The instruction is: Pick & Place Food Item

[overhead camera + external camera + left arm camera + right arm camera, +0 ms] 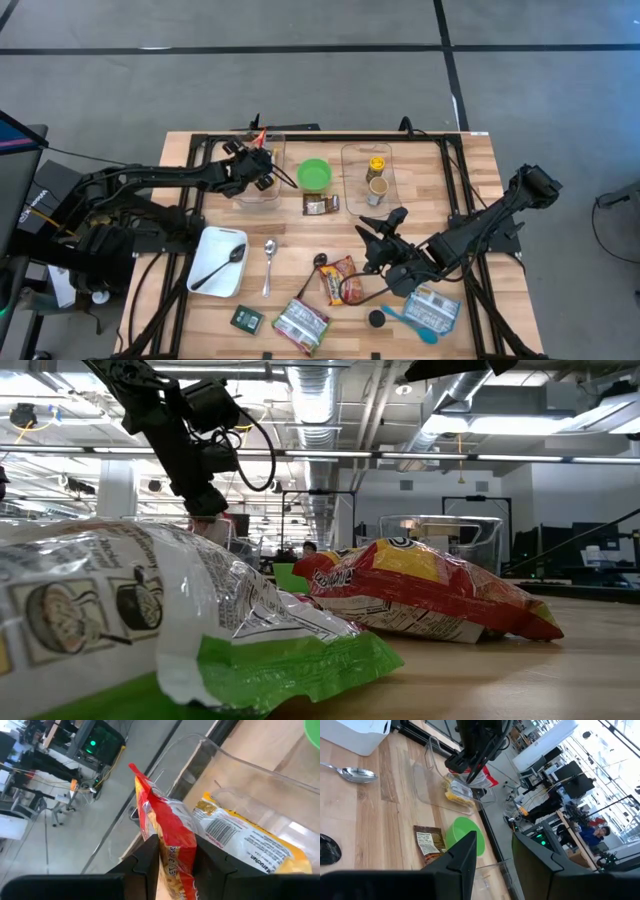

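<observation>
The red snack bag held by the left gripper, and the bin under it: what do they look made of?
Red snack bag: thin glossy plastic film, judging by its creases and sheen. Bin: clear, rigid plastic; the table shows through its walls. The left gripper is shut on the bag.

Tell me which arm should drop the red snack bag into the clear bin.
Left. Its gripper already pinches the red snack bag right over the clear bin; the right gripper sits mid-table, holding nothing.

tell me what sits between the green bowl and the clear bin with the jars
Bare wood between green bowl and clear bin; high view.
</observation>
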Robot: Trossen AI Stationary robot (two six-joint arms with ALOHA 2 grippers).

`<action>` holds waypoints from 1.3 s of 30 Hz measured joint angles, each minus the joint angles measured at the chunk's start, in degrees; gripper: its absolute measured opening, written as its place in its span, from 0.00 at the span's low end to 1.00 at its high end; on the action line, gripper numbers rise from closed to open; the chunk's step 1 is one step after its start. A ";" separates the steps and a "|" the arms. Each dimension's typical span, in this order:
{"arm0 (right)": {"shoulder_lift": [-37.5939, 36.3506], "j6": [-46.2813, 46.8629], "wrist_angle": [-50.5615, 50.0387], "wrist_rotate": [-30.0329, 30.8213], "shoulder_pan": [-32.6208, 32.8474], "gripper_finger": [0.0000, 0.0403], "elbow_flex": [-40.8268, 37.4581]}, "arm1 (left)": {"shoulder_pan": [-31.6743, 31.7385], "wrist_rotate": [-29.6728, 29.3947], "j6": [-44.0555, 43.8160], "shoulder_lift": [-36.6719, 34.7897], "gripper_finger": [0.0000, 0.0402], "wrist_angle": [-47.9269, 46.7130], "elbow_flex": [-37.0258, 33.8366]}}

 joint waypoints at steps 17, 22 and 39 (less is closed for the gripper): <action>0.00 0.02 0.00 -0.01 0.00 0.29 0.00 | 0.00 8.27 0.03 -0.01 0.23 1.93 0.01; 0.00 0.02 0.00 -0.01 0.00 0.29 0.00 | 0.00 8.98 0.35 -0.02 0.23 2.25 0.00; 0.00 0.17 0.00 -0.04 0.00 0.29 0.00 | -0.24 9.07 0.24 -0.08 0.56 3.54 0.02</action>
